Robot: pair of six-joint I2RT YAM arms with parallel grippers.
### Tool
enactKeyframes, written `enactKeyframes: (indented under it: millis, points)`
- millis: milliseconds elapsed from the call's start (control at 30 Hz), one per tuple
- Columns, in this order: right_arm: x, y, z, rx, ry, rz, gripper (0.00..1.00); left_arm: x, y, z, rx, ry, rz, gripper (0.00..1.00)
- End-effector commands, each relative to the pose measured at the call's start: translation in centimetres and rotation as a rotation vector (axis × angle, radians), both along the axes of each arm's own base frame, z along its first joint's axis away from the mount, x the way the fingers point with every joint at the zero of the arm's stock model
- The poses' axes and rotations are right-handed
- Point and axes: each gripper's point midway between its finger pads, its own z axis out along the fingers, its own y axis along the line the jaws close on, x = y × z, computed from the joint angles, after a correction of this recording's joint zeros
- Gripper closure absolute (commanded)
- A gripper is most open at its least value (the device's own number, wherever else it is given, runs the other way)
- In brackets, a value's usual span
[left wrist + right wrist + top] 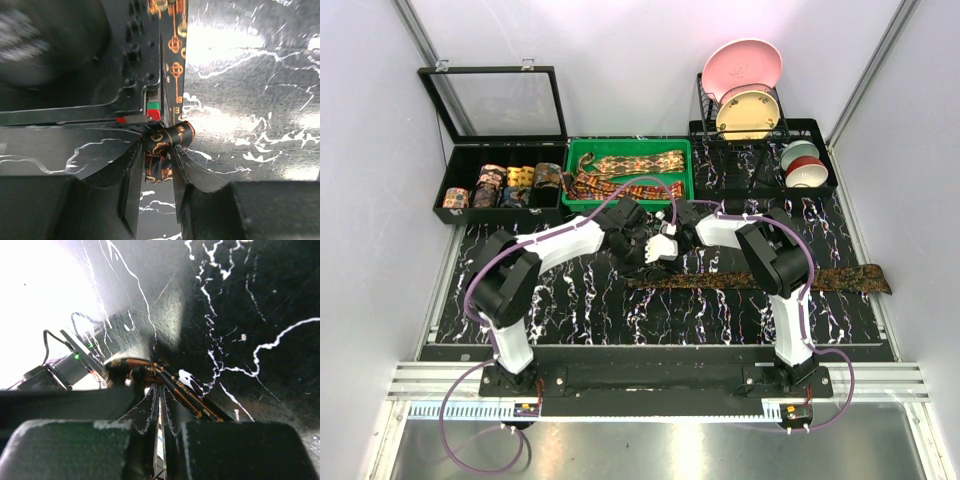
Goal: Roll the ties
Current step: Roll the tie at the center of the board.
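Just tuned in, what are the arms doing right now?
Both arms meet over one tie laid flat on the mat. The left pincer is closed on its end, curled into a small first turn. The right pincer is shut beside that curl; whether it grips cloth is unclear. Finished coils sit in the black case, loose ties in the green tray.
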Motion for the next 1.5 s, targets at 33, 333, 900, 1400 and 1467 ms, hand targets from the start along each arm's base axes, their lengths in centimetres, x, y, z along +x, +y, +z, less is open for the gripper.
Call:
enactKeyframes:
  millis: [33, 333, 900, 1400, 1467]
  points:
    - [0.6, 0.0, 0.4, 0.002, -0.017, -0.01, 0.91, 0.1, 0.4, -0.8, 0.035, 0.015, 0.003, 0.69]
    - [0.7, -1.1, 4.2, 0.081, -0.033, -0.023, 0.77, -0.4, 2.0, -2.1, 0.103, 0.007, -0.017, 0.7]
    - [1.2, 1.1, 3.3, 0.155, -0.044, -0.015, 0.68, -0.2, 1.8, -1.8, 0.099, 0.005, -0.035, 0.7]
    - [0.0, 1.9, 3.9, 0.197, -0.032, -0.007, 0.66, -0.3, 1.9, -2.0, 0.102, 0.012, -0.041, 0.7]
    - [-0.1, 2.0, 4.2, 0.22, -0.039, -0.019, 0.65, -0.3, 1.9, -2.0, 0.104, 0.011, -0.042, 0.7]
